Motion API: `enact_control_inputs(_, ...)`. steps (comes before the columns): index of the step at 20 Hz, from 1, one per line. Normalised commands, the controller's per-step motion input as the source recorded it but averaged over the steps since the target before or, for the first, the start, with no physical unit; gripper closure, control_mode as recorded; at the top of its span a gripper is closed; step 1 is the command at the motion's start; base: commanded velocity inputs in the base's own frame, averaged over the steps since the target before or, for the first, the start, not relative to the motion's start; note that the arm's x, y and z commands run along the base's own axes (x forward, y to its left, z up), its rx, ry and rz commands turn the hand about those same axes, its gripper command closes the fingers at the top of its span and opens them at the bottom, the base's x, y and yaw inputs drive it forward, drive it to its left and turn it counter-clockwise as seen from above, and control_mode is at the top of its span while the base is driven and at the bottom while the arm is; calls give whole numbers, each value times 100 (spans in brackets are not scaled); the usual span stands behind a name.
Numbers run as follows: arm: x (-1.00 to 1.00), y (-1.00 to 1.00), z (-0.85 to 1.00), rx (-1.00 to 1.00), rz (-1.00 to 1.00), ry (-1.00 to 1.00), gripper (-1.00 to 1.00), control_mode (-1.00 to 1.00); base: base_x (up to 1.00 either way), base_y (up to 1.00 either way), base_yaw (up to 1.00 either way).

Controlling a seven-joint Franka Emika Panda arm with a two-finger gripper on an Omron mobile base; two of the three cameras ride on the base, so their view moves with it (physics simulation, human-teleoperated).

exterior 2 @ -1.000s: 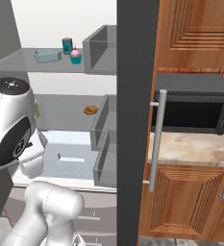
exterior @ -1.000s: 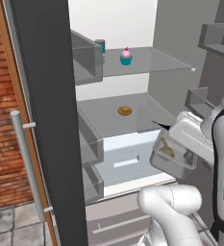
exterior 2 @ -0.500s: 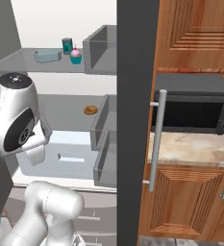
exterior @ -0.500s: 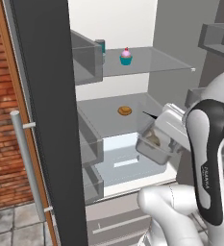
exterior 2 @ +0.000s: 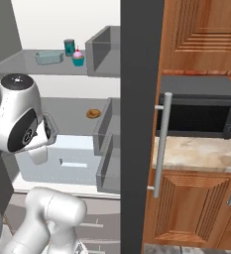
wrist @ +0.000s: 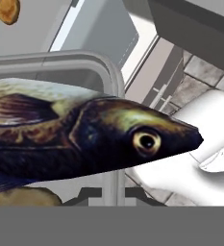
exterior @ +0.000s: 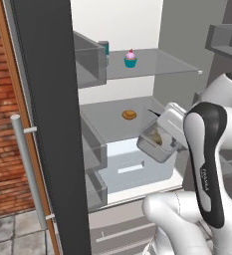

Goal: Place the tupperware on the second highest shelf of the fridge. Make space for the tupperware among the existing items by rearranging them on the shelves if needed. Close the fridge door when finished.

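Translucent tupperware [exterior: 157, 141] with fish [wrist: 89, 139] inside

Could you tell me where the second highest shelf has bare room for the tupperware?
The second highest shelf holds just a small brown piece near its middle. Bare glass lies left of it toward the door bins and along the front edge, where the tupperware hangs. The top shelf's back is more crowded.

Brown round piece [exterior: 129, 115] on second highest shelf [exterior: 107, 122]

Tupperware [exterior: 158, 141] at the gripper [exterior: 173, 130] — translucent grey plastic, smooth; beyond it, second highest shelf [exterior: 107, 118] — glassy, semi-clear; fridge [exterior: 48, 99] door matt grey, bar handle [exterior: 29, 169] brushed metal.
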Motion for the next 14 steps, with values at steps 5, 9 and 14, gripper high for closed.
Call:
enact_control_inputs(5, 0, -2, 0, 0, 0, 2, 100, -100, 0, 0, 0)
enact_control_inputs(9, 0, -21, -1, 1, 0, 4, 100, -100, 0, 0, 0)
enact_control_inputs(14, 0, -43, -5, 6, 0, -3, 100, -100, 0, 0, 0)
